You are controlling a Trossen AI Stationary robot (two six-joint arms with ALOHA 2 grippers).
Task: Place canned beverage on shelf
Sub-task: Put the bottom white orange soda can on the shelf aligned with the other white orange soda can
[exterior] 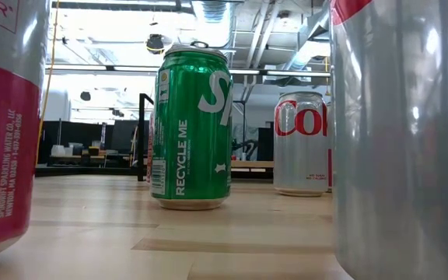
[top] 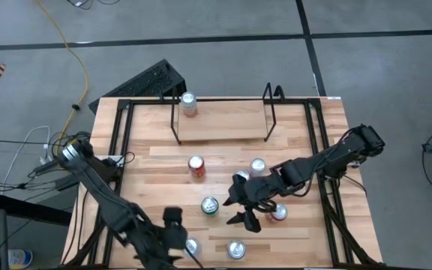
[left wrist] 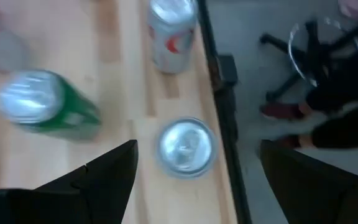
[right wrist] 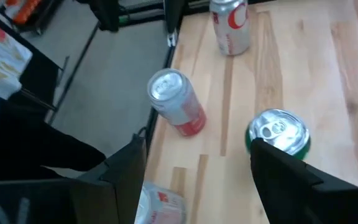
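A: Where do we see the shelf (top: 221,129)?

B: In the upper middle of the overhead frame, its light wood floor running left to right across the table (top: 163,169), with a black wire loop at each end. One red-and-silver can (top: 189,104) stands upright at its left end.

A: And the loose cans?

B: All upright, long axes vertical, tops facing the overhead camera. A red can (top: 196,166) sits just left of centre, a silver can (top: 257,166) right of it, a green can (top: 210,205) lower centre, and two silver-topped ones along the bottom edge (top: 235,250) (top: 193,246). From table height the green can (exterior: 191,127) stands with its lettering running up its side.

A: The pincers?

B: We see the right gripper (top: 240,209) lower centre-right, fingers spread and nothing between them, just right of the green can; another red-labelled can (top: 278,214) stands by that arm. The left gripper (top: 172,225) is at the lower left-centre, also parted and empty; its wrist camera looks down on a can top (left wrist: 186,147) between its fingers (left wrist: 107,174).
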